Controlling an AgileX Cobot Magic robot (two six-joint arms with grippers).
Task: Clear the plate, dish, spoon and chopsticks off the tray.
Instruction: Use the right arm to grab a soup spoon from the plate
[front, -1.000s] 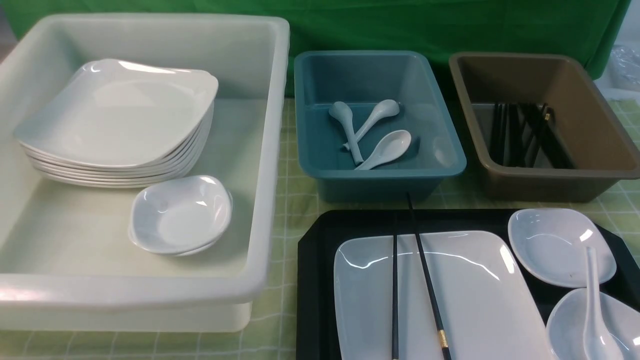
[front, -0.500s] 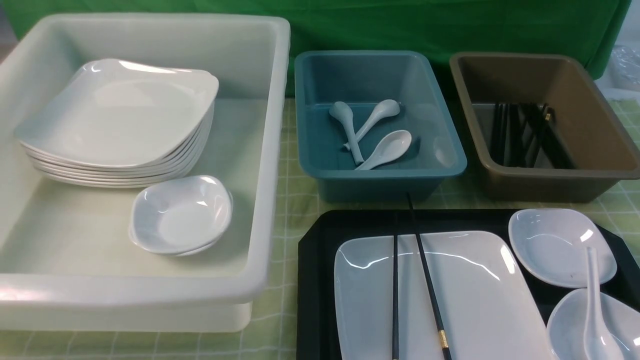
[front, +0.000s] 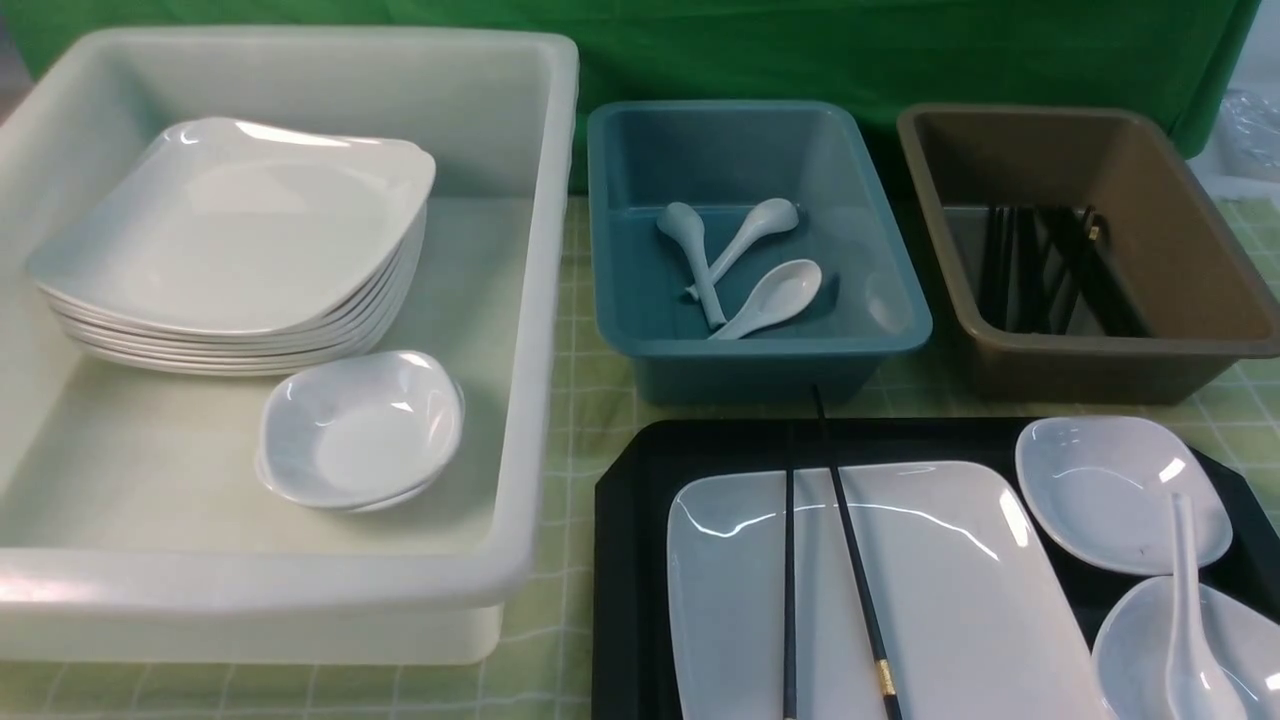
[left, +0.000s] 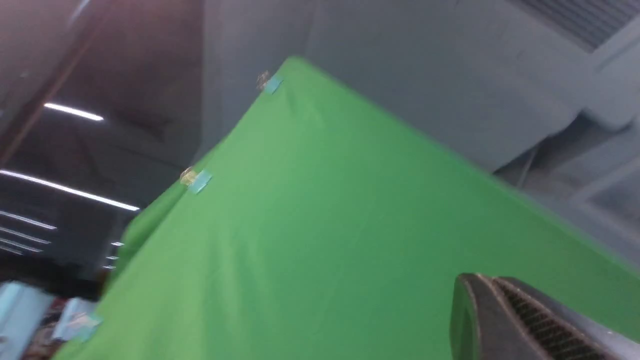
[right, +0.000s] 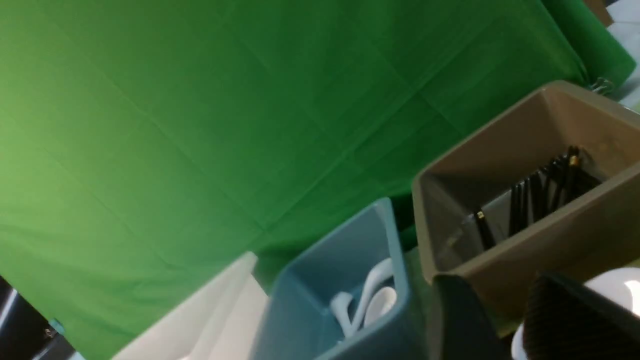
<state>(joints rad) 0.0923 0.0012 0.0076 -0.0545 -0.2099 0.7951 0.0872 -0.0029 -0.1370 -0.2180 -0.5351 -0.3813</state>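
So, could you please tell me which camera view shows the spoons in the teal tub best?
The front view: all three white spoons lie in plain sight on the floor of the teal tub. The right wrist view catches only parts of them, blurred, behind the tub's wall; the left wrist view shows none.

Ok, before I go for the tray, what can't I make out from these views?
- Plate, chopsticks, tray: near ends cut off by the front view's bottom edge.
- Spoon: bowl partly cut off at the same edge.
- Sticks in the brown tub: too dark to count, front view.
- Left gripper: only a blurred corner shows in its wrist view; open or shut unclear. Neither arm shows in the front view.
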